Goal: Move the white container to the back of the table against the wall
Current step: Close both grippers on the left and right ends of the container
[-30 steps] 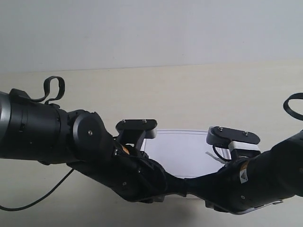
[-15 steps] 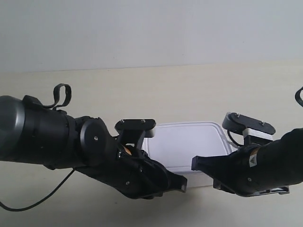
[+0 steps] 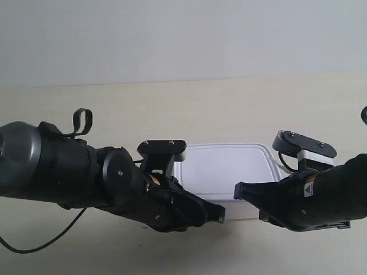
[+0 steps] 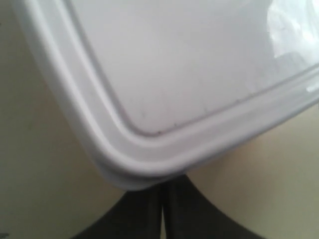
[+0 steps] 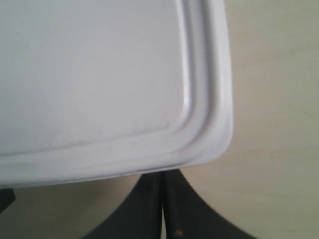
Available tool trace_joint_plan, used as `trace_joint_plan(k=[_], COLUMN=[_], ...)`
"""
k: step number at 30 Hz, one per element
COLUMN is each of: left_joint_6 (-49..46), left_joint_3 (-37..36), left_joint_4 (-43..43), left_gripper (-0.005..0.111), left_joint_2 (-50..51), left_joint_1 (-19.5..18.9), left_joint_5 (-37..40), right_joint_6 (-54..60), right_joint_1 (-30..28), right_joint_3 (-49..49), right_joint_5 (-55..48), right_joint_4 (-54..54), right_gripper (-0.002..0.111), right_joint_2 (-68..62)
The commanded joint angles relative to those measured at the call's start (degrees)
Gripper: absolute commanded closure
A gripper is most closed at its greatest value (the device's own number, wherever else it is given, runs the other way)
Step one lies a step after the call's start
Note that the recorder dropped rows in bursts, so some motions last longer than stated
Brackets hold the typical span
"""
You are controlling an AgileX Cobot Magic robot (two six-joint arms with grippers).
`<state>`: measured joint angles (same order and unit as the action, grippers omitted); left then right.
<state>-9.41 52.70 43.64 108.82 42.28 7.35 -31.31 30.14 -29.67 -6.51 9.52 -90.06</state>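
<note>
now both my jaws are shut against the white container (image 3: 226, 170). i should push evenly, straight to the wall (image 3: 183, 40).

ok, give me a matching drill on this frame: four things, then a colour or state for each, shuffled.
Things:
1 white container
2 table
3 wall
4 left gripper

Colour or state:
A pale beige wood grain
B shut, at the box's corner
C white, lid on
D plain grey-white

Pairs: 1-C, 2-A, 3-D, 4-B
</note>
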Motion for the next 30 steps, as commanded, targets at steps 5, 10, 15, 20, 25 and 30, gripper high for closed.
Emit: trace_joint_plan(k=[5,10,15,20,25,30], left_joint_6=[0.43,0.43,0.43,0.43,0.43,0.34], left_joint_3=[-0.05,-0.05,0.08,0.94,2.43,3.94], left_joint_4=[0.47,0.47,0.47,0.22,0.22,0.10], left_gripper=[0.107,0.107,0.107,0.107,0.107,0.107], left_joint_2=[-0.11,0.53,2.43,3.74,3.87,3.87], left_joint_1=[0.28,0.28,0.28,0.28,0.28,0.28], left_joint_5=[-4.12,-4.64,-5.09,-5.37,-6.19,-6.42], right_joint_6=[-2.63,-2.77,-3.69,-3.81,-4.47,-4.47], right_joint_1=[-0.29,-0.29,-0.29,-0.29,-0.29,-0.29], right_joint_3=[0.17,0.17,0.07,-0.07,-1.47,-3.64], right_joint_5=[2.55,5.09,6.87,8.08,9.03,8.99], right_joint_4=[1.48,1.48,1.48,1.48,1.55,1.55], right_gripper=[0.108,0.108,0.108,0.108,0.108,0.108], right_joint_2=[-2.74,-4.04,-4.04,-5.39,-7.29,-8.25])
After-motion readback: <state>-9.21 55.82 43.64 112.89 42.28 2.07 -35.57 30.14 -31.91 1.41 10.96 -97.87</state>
